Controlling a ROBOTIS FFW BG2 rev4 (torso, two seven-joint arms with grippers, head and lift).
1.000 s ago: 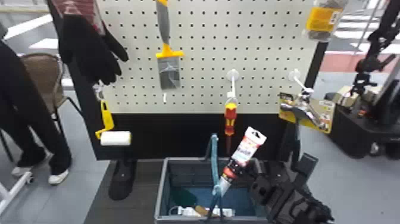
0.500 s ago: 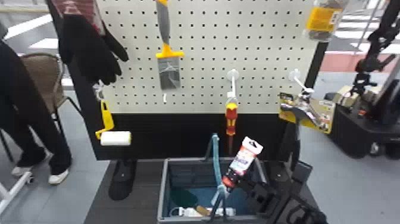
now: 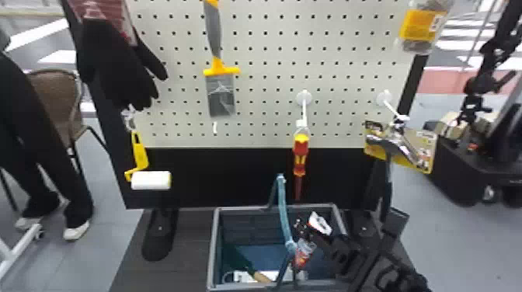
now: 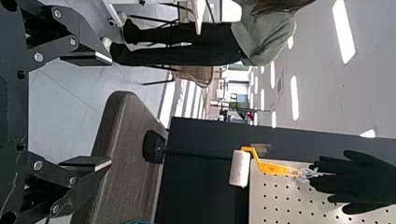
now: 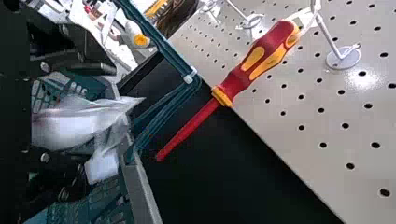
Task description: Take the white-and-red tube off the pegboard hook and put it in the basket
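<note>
tube (image 3: 305, 252), in the final stage of transfer. we find it clear of the pegboard (image 3: 264, 93) and tilted inside the opening of the basket (image 3: 211, 248), just beside the raised handle (image 3: 284, 217); how near it lies to the basket's bottom we cannot tell. the right pincer (image 5: 100, 121) reaches in over the basket, its two fingers apart, with the tube in the gap between them; we judge the grip to be released or nearly so. the left pincer (image 4: 111, 111) stands well apart from the work, empty, its fingers spread. the screwdriver (image 3: 300, 155) hangs from the pegboard beyond the basket. of the task, we count removal and carrying as done; left are a full settling of the tube and a withdrawal past the handle, which could snag wrapper or pincer.
</note>
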